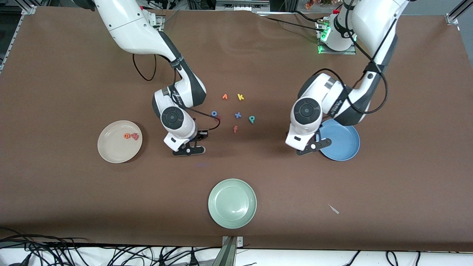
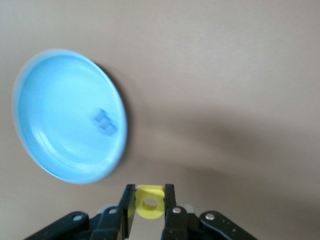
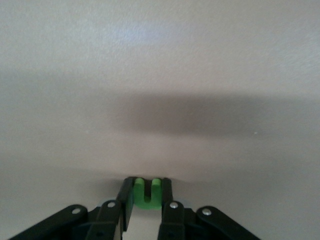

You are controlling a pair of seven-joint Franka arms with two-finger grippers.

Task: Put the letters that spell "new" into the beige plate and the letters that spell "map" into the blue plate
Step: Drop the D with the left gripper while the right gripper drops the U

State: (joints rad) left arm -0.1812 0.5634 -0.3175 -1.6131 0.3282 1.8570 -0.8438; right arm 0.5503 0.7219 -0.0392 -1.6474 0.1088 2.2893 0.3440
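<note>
Left gripper: the left gripper [image 2: 150,212] was closed on the yellow "a" [image 2: 149,202], the letter pinched between the two fingers; in the front view it hung just beside the rim of the blue plate [image 1: 345,149], at the edge that looks toward the right arm's end of the table.
Blue plate: it already held the periwinkle "m" [image 2: 104,121], lying off-centre, toward the rim on the gripper's side.
Key relation, left arm: the plate lay just beside the held "a", toward the left arm's end of the table, so only a short sideways carry over the rim seemed needed before release.
Right gripper: the right gripper [image 3: 147,212] was clamped on the green "n" [image 3: 147,193], the legs of the letter pointing away from the wrist; it hung low over bare table.
Beige plate: the beige plate [image 1: 111,151] lay toward the right arm's end of the table, well apart from this gripper; the orange "e" [image 1: 127,136] and the red-pink "w" [image 1: 135,136] sat in it, touching.
Key relation, right arm: the "n" had to travel toward its own arm's end of the table, a longer way than the "a".
Teal "p": the teal "p" [image 1: 251,119] was on the table between the arms, a little nearer to the left arm.
</note>
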